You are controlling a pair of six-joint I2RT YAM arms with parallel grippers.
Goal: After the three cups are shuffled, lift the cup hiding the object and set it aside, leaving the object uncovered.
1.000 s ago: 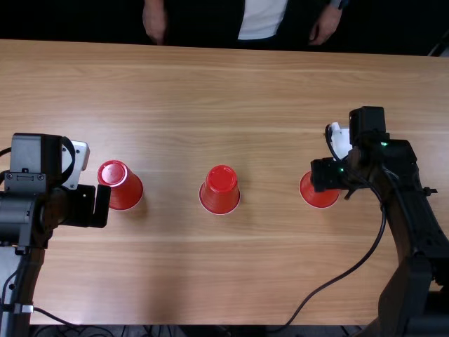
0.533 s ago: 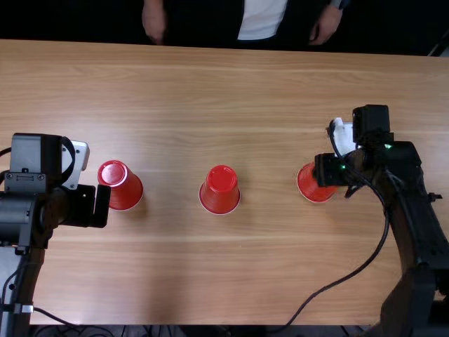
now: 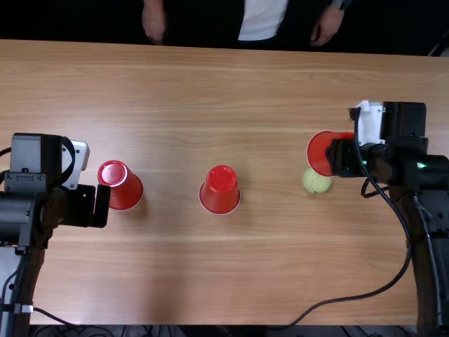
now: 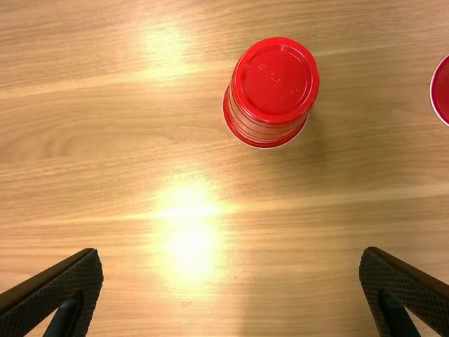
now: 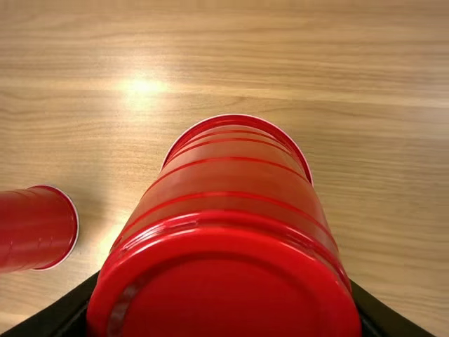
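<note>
**Right cup held up, ball in the open**

We see a wooden table (image 3: 224,91) from above, with two black arms coming in from the near edge. The right gripper (image 3: 342,158) is clamped on the right-hand red cup (image 3: 323,152) and holds it off the table, tilted, with its base toward the wrist and its mouth pointing away. We judge that this hold is meant to clear what the cup hid. A yellow-green tennis ball (image 3: 316,181) lies bare on the wood, just near of the raised cup and a little to its left. The cup is not yet set down, so we take the setting aside as the step left to do.

The right arm reaches up the right side of the table, and its wrist is turned in toward the middle. The middle red cup (image 3: 220,189) and the left red cup (image 3: 120,184) stand upside down, well apart in a row. The left gripper (image 4: 228,260) sits just beside the left cup at the table's left, its fingers spread wide and gripping nothing. We read that as waiting out of the way.
</note>
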